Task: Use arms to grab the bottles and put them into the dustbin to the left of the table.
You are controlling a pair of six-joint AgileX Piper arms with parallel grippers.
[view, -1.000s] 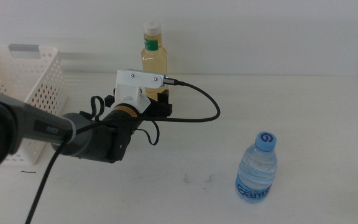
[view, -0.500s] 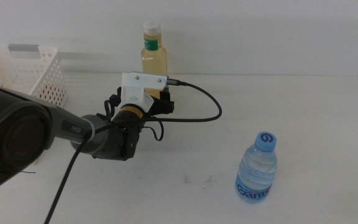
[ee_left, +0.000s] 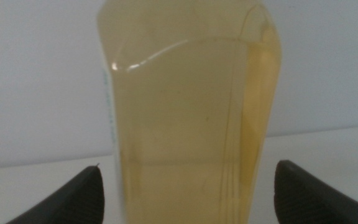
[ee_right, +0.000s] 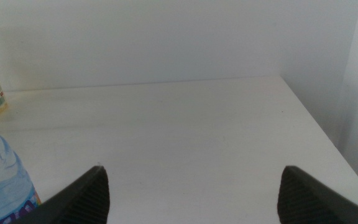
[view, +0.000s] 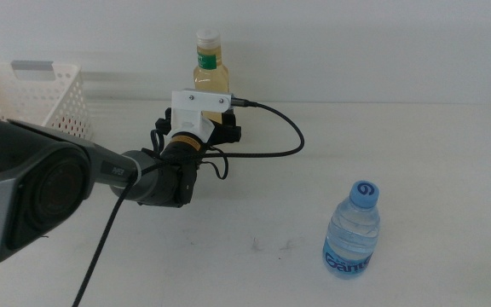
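Observation:
A clear bottle of yellow liquid (view: pixel 210 70) with a white cap stands upright at the back middle of the table (view: pixel 424 153). My left gripper (view: pixel 222 130) has come in from the left and is right in front of it. In the left wrist view the yellow bottle (ee_left: pixel 188 106) fills the gap between the two spread jaws of the left gripper (ee_left: pixel 188 193), which is open. A small blue-capped water bottle (view: pixel 353 230) stands front right. The right gripper (ee_right: pixel 191 180) is open and holds nothing, with the water bottle (ee_right: pixel 2 180) beside it. The white dustbin (view: pixel 32 98) sits at the far left.
The left arm's black cable (view: pixel 280 141) loops over the table to the right of the wrist. A white wall runs behind the table. The table's right edge (ee_right: pixel 309 118) shows in the right wrist view.
My left arm has moved forward and slightly right, bringing the open jaws up to the yellow bottle. The water bottle and the dustbin have not moved.

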